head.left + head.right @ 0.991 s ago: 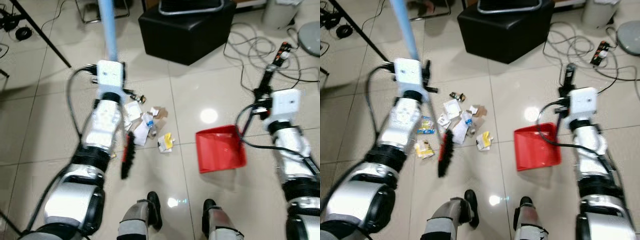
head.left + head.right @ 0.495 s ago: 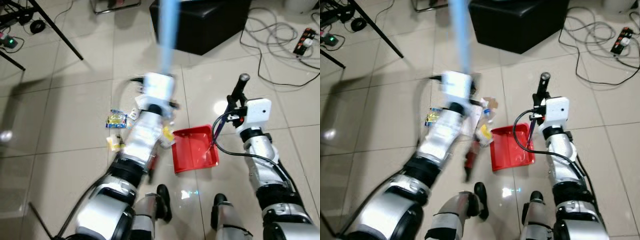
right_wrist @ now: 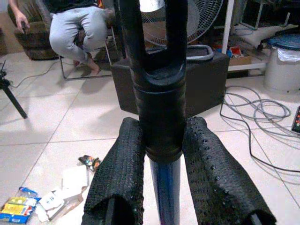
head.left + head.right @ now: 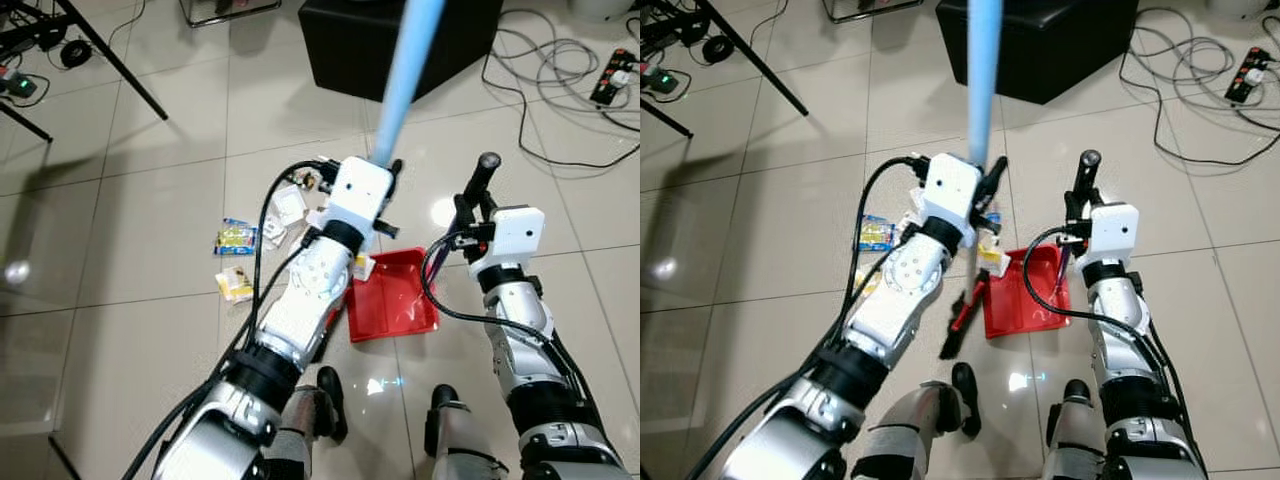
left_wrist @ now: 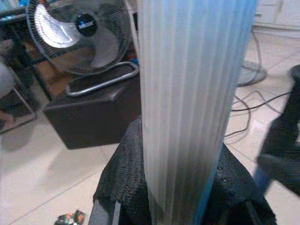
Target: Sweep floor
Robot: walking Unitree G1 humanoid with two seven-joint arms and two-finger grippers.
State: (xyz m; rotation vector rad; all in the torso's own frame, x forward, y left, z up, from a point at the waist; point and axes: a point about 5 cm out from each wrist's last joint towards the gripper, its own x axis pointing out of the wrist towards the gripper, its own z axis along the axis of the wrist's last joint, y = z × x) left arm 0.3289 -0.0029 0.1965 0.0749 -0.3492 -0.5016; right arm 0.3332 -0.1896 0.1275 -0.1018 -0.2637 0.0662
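Broom, dustpan and litter on the tiled floor.

We see a broom (image 4: 975, 120) with a pale blue ribbed handle, tilted, its dark bristle head (image 4: 962, 322) low at the near left edge of a red dustpan (image 4: 394, 297). The dustpan lies flat on the floor, open side toward the litter, with its black handle (image 4: 1083, 175) rising upright. We note scattered litter (image 4: 238, 240) of paper scraps and yellow-blue wrappers lying on the tiles to the left of the dustpan, some just beside its rim.
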